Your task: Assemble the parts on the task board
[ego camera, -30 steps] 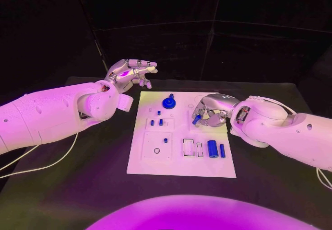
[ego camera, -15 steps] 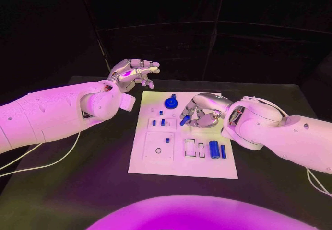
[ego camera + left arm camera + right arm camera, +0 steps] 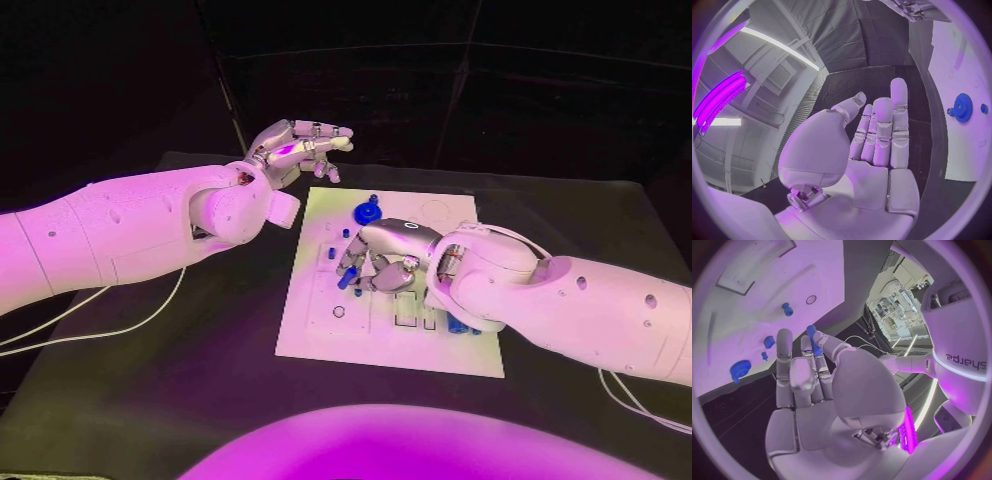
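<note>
A white task board lies on the black table. The right robot hand pinches a blue peg; the left robot hand hovers empty, fingers apart.

My right hand pinches a small blue part over the task board; my left hand hovers, fingers apart, beyond its far corner.

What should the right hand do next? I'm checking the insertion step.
Probably lower the blue peg toward an open hole. The right hand pinches it above the board, over its left part; which hole lies under it is hidden, so ease down slowly. The left hand holds nothing.
</note>
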{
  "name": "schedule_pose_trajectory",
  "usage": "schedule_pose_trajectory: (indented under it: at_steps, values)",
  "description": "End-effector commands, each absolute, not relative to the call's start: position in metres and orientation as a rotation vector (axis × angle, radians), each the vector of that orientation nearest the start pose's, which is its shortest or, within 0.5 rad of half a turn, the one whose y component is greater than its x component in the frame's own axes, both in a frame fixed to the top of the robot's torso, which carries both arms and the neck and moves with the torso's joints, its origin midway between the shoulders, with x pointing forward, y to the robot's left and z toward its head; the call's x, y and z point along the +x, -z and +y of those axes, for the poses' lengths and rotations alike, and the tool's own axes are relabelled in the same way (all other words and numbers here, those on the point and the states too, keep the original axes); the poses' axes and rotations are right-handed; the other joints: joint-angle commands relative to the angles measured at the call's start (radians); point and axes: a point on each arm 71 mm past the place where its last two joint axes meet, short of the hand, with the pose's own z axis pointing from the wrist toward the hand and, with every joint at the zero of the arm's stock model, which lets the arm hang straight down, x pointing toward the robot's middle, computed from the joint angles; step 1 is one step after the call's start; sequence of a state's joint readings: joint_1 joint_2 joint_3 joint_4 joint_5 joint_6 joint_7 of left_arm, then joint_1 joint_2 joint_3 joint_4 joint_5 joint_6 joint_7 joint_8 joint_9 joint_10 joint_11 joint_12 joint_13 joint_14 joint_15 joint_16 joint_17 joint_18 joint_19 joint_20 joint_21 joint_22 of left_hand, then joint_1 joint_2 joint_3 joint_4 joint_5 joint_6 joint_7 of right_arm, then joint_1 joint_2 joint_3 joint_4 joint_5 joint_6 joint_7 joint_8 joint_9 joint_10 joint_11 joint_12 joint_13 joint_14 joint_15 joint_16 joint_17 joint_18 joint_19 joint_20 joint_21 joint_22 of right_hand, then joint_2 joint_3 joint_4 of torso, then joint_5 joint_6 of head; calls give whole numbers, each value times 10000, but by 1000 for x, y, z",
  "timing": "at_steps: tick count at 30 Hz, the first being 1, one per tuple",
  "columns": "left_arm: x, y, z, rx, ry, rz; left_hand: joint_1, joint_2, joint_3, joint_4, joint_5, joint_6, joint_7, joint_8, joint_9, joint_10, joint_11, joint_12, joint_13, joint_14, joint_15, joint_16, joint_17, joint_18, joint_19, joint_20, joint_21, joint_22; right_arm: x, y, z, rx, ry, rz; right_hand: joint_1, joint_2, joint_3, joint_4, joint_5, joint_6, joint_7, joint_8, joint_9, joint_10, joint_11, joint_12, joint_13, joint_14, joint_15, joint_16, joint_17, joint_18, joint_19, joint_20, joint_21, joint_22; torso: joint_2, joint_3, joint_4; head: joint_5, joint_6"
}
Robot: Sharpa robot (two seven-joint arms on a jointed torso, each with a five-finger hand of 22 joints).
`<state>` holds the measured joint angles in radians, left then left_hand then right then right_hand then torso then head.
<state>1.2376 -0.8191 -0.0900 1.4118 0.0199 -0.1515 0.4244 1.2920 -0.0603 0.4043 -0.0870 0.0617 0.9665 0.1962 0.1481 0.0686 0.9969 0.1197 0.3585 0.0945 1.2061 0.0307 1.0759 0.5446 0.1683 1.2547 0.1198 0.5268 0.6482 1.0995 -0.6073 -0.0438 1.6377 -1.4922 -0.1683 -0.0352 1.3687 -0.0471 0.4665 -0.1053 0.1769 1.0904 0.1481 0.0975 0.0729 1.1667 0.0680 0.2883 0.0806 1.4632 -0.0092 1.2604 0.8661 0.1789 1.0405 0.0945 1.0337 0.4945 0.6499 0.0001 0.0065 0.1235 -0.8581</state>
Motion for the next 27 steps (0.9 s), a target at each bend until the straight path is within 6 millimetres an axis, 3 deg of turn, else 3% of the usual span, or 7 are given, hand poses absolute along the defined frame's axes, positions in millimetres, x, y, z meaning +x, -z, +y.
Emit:
schedule_pose_trajectory:
  at_steps: [1,4,11,27]
  values:
    - [508,181,222,-10729,16418,14416,-78,3,-65,-7,37,-38,-4,63,-8,-62,2,41,-14,-42,-9,46,4,121,-19,31,-50,-15,405,222,-41,-5576,-10448,17760,17,-79,44,-5,40,75,13,59,16,7,20,21,8,41,-55,10,10,61,-7,-55,42,11,-8,0,-8,135,-42]
    - [508,181,221,-10724,16431,14426,-78,3,-65,-7,37,-38,-4,63,-8,-62,2,41,-14,-42,-9,46,4,121,-19,31,-50,-15,403,230,-38,-5795,-10301,17971,7,-86,44,-5,43,76,14,57,15,7,21,19,9,41,-53,13,15,60,-10,-54,45,13,-11,17,-15,228,-83]
    - [508,181,220,-10713,16465,14453,-78,3,-65,-7,37,-38,-4,63,-8,-62,2,41,-14,-42,-9,46,4,121,-19,31,-50,-15,401,242,-35,-6177,-9979,18297,-23,-103,42,1,42,79,16,52,14,6,24,13,12,38,-49,13,10,58,-19,-51,51,17,-6,14,-14,367,-119]
    - [509,181,217,-10700,16507,14495,-78,9,-70,-5,37,-46,-2,68,-8,-73,4,54,-14,-56,-7,44,-17,122,-21,34,-53,-18,396,251,-29,-6562,-9757,18566,-40,-108,42,5,37,83,16,51,14,8,24,11,14,40,-48,23,30,58,-23,-49,54,20,-3,9,-3,539,-146]
